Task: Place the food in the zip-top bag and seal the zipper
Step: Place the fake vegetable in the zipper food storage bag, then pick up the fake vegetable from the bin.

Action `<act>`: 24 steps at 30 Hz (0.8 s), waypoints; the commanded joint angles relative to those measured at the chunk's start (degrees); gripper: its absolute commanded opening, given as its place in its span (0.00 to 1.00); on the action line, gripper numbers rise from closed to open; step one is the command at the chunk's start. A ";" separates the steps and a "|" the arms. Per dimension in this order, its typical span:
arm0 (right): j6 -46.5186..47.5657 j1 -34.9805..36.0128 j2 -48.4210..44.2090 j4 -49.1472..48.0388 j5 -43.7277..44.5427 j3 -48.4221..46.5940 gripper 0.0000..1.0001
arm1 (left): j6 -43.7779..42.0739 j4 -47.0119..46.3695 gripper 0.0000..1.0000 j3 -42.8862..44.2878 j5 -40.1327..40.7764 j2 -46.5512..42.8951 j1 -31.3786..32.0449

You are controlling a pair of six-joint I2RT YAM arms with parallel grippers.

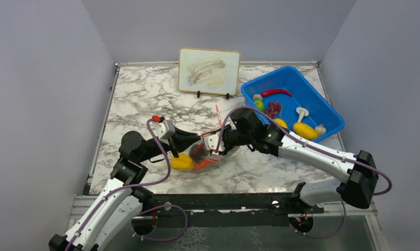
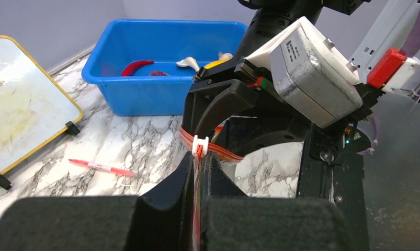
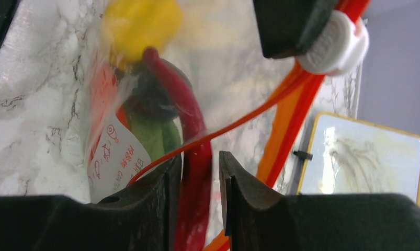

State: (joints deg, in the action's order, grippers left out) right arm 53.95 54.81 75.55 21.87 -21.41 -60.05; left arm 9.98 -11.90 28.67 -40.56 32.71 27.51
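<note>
The clear zip-top bag [image 1: 210, 158] lies at the table's middle with a yellow pepper [image 1: 182, 162] inside. My left gripper [image 1: 196, 146] is shut on the bag's red-orange zipper strip [image 2: 218, 150], just below the white slider [image 2: 200, 144]. In its wrist view the fingers [image 2: 186, 172] pinch the strip. My right gripper [image 1: 217, 150] is at the bag's mouth, opening around a red chili [image 3: 197, 209]. The chili reaches into the bag beside the yellow pepper [image 3: 139, 26], a dark round piece [image 3: 145, 99] and a green pod [image 3: 155, 138].
A blue bin [image 1: 294, 86] at the back right holds another red chili [image 1: 275, 92], a mushroom [image 1: 301, 112] and other toy food. A small whiteboard [image 1: 209, 71] stands at the back. A red-and-white pen [image 1: 217, 112] lies behind the bag.
</note>
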 commanded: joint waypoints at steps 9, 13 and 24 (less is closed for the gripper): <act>1.63 0.56 -1.64 -2.90 -5.72 -0.56 0.43 | 0.57 -4.19 0.00 -0.11 -1.33 -0.93 0.09; -6.04 0.56 -5.31 -4.44 -1.31 -0.13 0.43 | 0.26 -4.01 0.00 -0.40 -0.89 -1.19 0.09; -30.26 0.48 -15.82 -8.98 13.70 2.96 0.43 | 0.16 -4.29 0.00 -1.71 1.21 -1.97 0.09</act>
State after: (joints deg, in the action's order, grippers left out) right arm 34.61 54.83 62.13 16.58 -18.50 -58.11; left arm 10.13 -12.43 27.83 -40.58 32.05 27.51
